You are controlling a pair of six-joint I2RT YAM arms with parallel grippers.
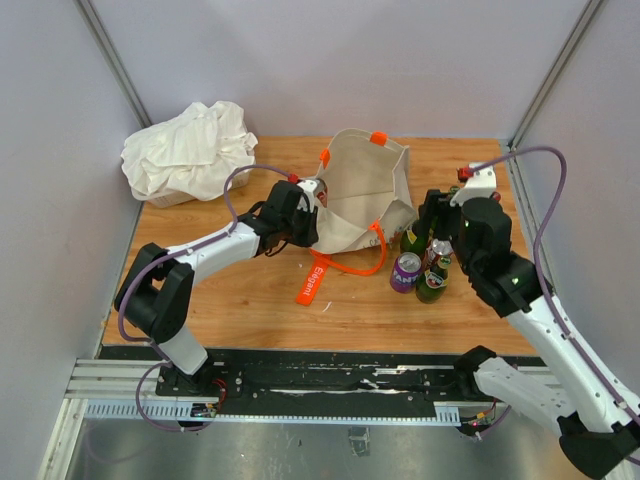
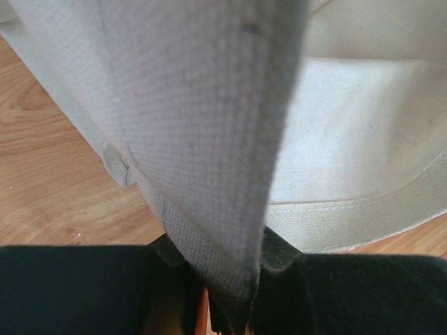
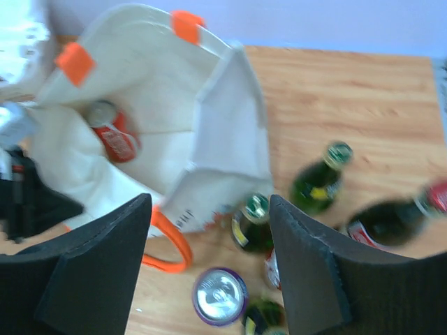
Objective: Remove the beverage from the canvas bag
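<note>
Now | clamping the canvas bag [image 1: 365, 185] rim with left gripper [image 2: 223, 244] | hanging right gripper [image 3: 209, 209] wide apart, holding nothing, above the bottles [image 3: 318, 183] | red can [image 3: 115, 136] down inside the bag | might knock bottles over while reaching in

- canvas bag [image 1: 365, 190] open at upper centre, left gripper [image 1: 312, 205] at its left rim.
- right gripper [image 1: 432, 215] above green bottles [image 1: 432, 285] and purple can [image 1: 405, 271], centre right.
- white cloth bundle [image 1: 188, 150], upper left.
</note>
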